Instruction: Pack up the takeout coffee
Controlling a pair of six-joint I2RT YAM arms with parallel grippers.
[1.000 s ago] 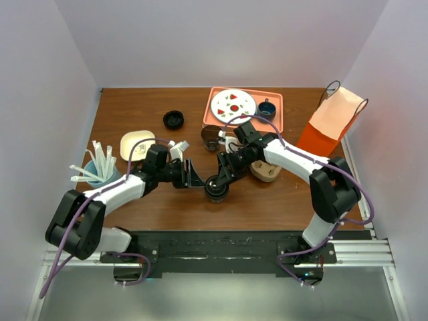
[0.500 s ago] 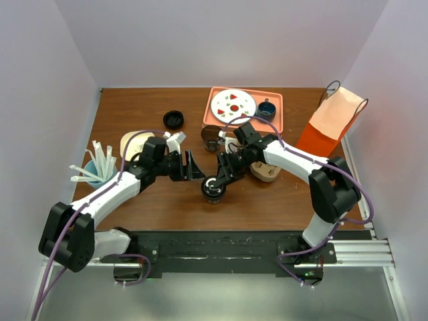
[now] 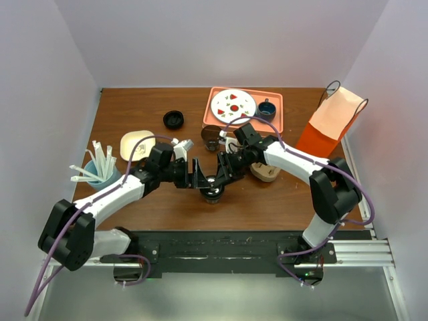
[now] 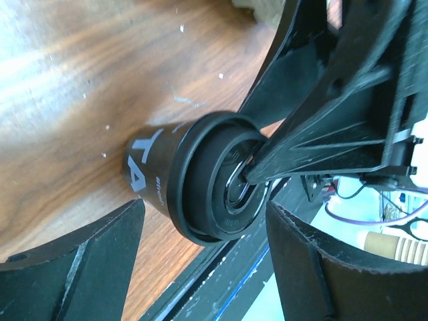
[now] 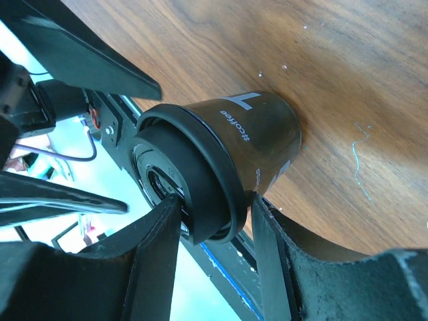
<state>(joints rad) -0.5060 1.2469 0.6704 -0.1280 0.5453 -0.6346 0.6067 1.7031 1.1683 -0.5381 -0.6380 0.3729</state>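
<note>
While upright, coffee (image 5: 257,130) inside right claw (image 5: 215,202)

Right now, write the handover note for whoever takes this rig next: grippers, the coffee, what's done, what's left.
The left gripper is open. Its jaws stand either side of the takeout coffee with gaps showing, so it has no grip.
The right gripper is shut on the cup, fingers against the rim of the black lid.
The coffee stands upright on the table, near the centre, between the two arms.
Done: the right gripper has the cup. It is not lifted.
Left: lift it, keep it upright and pack it, probably into the orange paper bag at the far right.
</note>
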